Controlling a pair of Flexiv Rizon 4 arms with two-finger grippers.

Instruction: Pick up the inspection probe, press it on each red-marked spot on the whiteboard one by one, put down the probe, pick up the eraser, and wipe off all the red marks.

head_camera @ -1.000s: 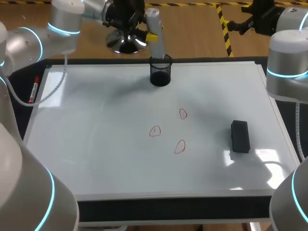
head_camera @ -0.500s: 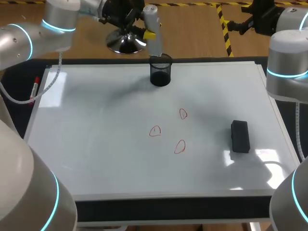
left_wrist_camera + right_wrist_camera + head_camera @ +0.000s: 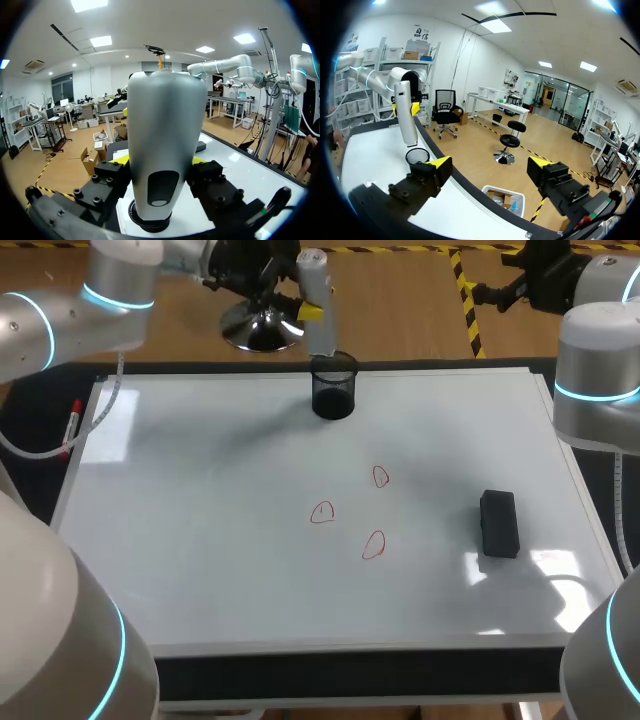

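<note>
A whiteboard [image 3: 200, 540] fills the table. At its 12 o'clock edge the left gripper [image 3: 311, 312] pinches the pale grey inspection probe [image 3: 322, 335] upright, its lower end just over a black mesh cup [image 3: 333, 390]. The right gripper [image 3: 490, 165], fingers spread and empty, hangs beyond 1 o'clock. A black eraser [image 3: 498, 523] lies at 3 o'clock. Three small red marks [image 3: 322, 512] cluster near the centre; any writing inside is illegible.

On my whiteboard [image 3: 200, 540]: cup [image 3: 333, 392] at the far edge, probe [image 3: 317, 305] over it, marks [image 3: 322, 512] mid-board, eraser [image 3: 498, 523] right of them.
</note>
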